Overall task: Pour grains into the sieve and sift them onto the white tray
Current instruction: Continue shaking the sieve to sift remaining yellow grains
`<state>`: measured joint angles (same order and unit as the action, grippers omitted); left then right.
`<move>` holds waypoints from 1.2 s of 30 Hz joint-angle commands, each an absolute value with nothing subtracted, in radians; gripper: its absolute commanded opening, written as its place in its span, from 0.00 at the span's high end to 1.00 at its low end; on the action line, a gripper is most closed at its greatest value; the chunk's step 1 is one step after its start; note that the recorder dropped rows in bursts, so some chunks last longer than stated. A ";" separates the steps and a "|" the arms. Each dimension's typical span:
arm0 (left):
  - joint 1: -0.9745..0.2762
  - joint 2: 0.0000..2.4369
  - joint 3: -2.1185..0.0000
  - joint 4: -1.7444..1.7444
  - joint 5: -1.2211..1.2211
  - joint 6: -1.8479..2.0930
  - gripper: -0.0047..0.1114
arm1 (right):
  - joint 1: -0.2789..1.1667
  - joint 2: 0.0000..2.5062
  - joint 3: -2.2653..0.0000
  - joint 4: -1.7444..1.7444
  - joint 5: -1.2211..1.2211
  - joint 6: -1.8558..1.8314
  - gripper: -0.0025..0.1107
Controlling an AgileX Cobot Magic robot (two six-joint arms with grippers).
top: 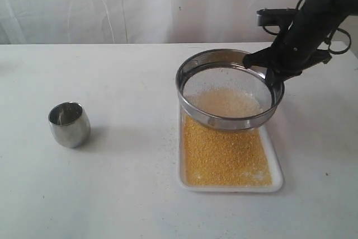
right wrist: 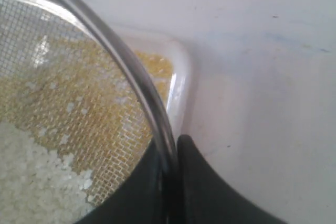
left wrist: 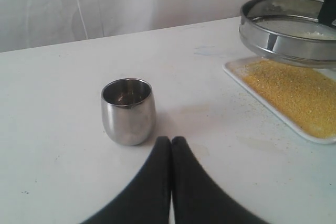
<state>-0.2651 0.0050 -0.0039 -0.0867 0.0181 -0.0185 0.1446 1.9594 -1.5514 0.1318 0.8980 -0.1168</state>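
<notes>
My right gripper (top: 273, 72) is shut on the steel rim of the sieve (top: 197, 64), holding it tilted above the far end of the white tray (top: 277, 184). Pale coarse bits (top: 226, 102) lie on the mesh, also close up as whitish bits (right wrist: 31, 182) beside the rim (right wrist: 131, 72) pinched by my right gripper (right wrist: 170, 148). Golden-yellow grains (top: 224, 158) cover the tray under the sieve. My left gripper (left wrist: 171, 141) is shut on nothing, well above the table just in front of the steel cup (left wrist: 128, 109). The tray's grains (left wrist: 294, 90) and the sieve (left wrist: 286, 27) also show in the left wrist view.
The small steel cup (top: 69, 123) stands upright and looks empty on the left of the white table (top: 123, 194). A few stray grains (top: 170, 138) lie scattered beside the tray. A white curtain (top: 112, 4) hangs behind the table.
</notes>
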 commanded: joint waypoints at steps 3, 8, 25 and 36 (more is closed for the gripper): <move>-0.268 0.000 0.000 -0.089 0.015 -0.024 0.96 | 0.136 1.946 -1.545 0.019 0.945 -0.105 0.98; -0.268 0.000 0.000 -0.089 0.015 -0.024 0.96 | 0.141 1.945 -1.545 0.267 1.133 -0.382 0.98; -0.268 0.000 0.000 -0.089 0.015 -0.024 0.96 | 0.141 1.956 -1.545 0.182 1.080 -0.259 0.98; -0.268 0.000 0.000 -0.089 0.015 -0.024 0.96 | 0.149 1.954 -1.545 0.271 1.129 -0.325 0.98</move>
